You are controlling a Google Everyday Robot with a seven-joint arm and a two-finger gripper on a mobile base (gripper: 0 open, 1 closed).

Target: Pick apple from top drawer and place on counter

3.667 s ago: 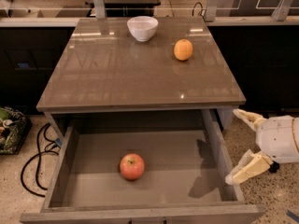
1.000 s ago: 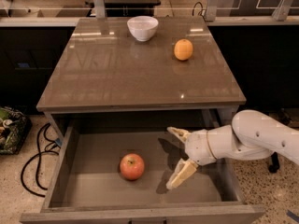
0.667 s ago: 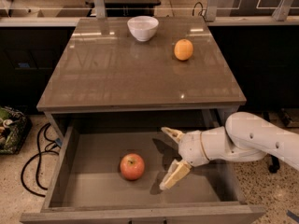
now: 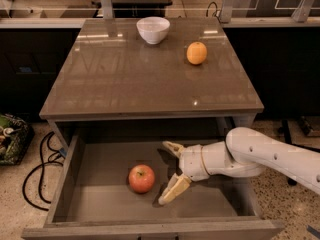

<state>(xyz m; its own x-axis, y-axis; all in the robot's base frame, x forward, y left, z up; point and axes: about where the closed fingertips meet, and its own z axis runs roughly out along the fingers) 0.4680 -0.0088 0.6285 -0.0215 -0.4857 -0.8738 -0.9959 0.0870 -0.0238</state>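
Note:
The red-orange apple (image 4: 141, 178) lies on the flat bottom of the open top drawer (image 4: 90, 204), left of centre. My gripper (image 4: 169, 174) reaches in from the right on a white arm, inside the drawer. It is open, with one finger (image 4: 172, 148) behind and one finger (image 4: 173, 189) in front, just right of the apple and not touching it. The glossy grey-brown counter (image 4: 125, 79) lies above the drawer.
A white bowl (image 4: 153, 29) and an orange round fruit (image 4: 197, 53) stand at the back of the counter. Black cables (image 4: 37, 169) lie on the floor to the left of the cabinet. The drawer's side walls (image 4: 62, 181) flank the apple and gripper.
My gripper has moved left inside the drawer, from the right side toward the apple. The apple has not moved.

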